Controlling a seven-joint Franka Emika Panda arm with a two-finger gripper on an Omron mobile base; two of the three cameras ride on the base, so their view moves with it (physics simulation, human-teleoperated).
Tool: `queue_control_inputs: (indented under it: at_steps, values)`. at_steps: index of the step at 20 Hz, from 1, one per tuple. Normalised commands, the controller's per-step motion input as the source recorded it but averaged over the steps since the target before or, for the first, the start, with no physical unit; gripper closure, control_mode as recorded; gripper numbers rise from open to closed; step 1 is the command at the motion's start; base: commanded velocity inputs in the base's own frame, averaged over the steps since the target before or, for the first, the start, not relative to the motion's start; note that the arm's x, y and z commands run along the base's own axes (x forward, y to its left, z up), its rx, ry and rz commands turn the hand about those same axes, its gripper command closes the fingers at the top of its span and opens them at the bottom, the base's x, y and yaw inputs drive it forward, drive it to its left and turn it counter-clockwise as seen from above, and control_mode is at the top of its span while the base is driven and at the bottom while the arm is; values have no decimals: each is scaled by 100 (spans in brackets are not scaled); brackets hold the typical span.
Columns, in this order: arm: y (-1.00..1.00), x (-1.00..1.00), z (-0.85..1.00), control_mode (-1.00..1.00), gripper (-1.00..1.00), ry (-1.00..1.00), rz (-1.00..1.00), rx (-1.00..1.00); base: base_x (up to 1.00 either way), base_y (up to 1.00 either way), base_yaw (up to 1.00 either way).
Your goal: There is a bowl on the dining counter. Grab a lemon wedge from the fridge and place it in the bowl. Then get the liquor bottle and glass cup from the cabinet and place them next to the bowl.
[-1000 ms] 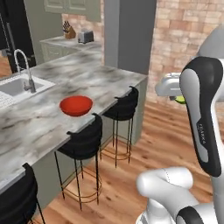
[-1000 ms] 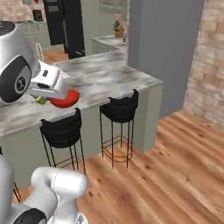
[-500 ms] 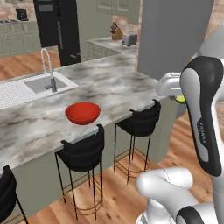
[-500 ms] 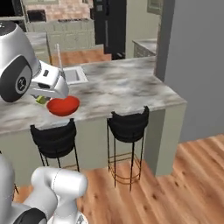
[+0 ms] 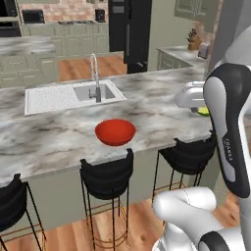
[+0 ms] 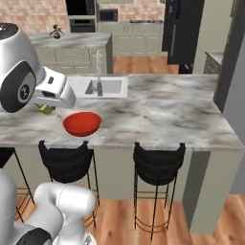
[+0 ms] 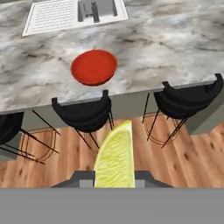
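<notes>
The gripper (image 7: pixel 114 180) pinches the lemon wedge (image 7: pixel 115 159) between nearly closed jaws, its fingertips showing on either side of the fruit. The red bowl (image 5: pixel 115 132) sits near the dining counter's (image 5: pixel 54 142) front edge, above black stools (image 5: pixel 107 176). The sink (image 5: pixel 68 95) lies behind the bowl, and the fridge (image 5: pixel 130 32) stands far back.

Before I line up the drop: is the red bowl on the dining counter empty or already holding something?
Empty. The hand view shows the red bowl's plain red inside with nothing in it, and the lemon wedge sits between the fingers, off the counter's edge.
</notes>
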Motion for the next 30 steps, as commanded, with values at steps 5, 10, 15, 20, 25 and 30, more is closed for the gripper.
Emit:
queue_control_inputs:
  at_steps: [5,10,15,20,25,30]
  values:
    - [0,0,0,100,100,0,0,0,65,-3,42]
    - [0,0,0,100,100,0,0,0,93,0,19]
    - [0,0,0,100,100,0,0,0,100,0,0]
    - [13,99,-49,-100,100,23,0,-1,0,0,0]
    - [15,100,-84,-100,100,19,0,-2,0,0,0]
    - [3,88,-94,-100,100,5,0,-4,0,0,0]
